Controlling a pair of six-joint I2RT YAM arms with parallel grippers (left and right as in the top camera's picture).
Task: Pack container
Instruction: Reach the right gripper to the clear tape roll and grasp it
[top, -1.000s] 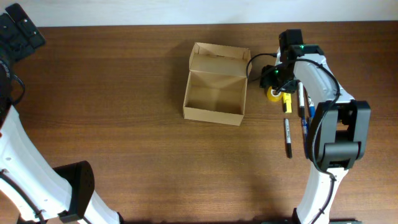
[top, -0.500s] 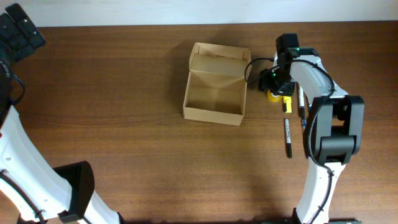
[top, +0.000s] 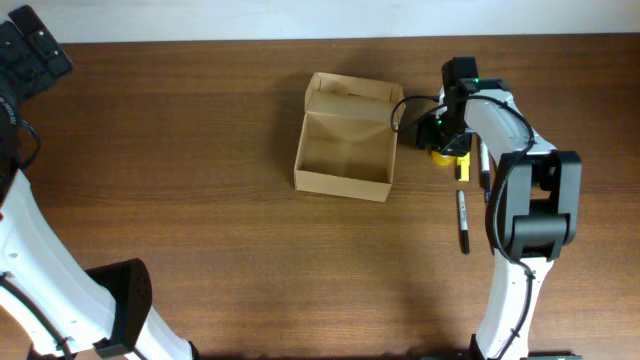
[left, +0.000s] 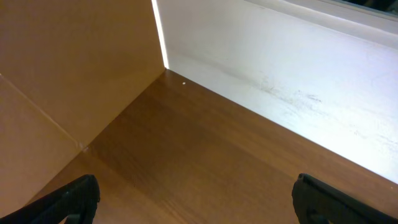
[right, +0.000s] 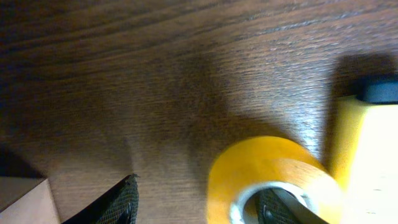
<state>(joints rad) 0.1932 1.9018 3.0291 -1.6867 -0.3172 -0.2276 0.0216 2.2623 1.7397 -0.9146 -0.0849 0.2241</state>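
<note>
Overhead: the open container (top: 345, 140) sits mid-table toward the far edge, and the right gripper (top: 438, 138) hangs over a yellow tape roll (top: 441, 154) just to its right.

Left wrist: the left gripper (left: 196, 199) gapes wide, holding nothing, above the table (left: 205, 149).

Right wrist: the right gripper (right: 199, 202) is partly open. One finger (right: 118, 200) stands clear of the tape roll (right: 273, 163), the other is inside its core, and nothing is clamped.

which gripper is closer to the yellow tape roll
Right. The right gripper is at the yellow tape roll, one of its fingers seemingly inside the roll's hole, the other outside. The left gripper is far away at the table's opposite end.
</note>
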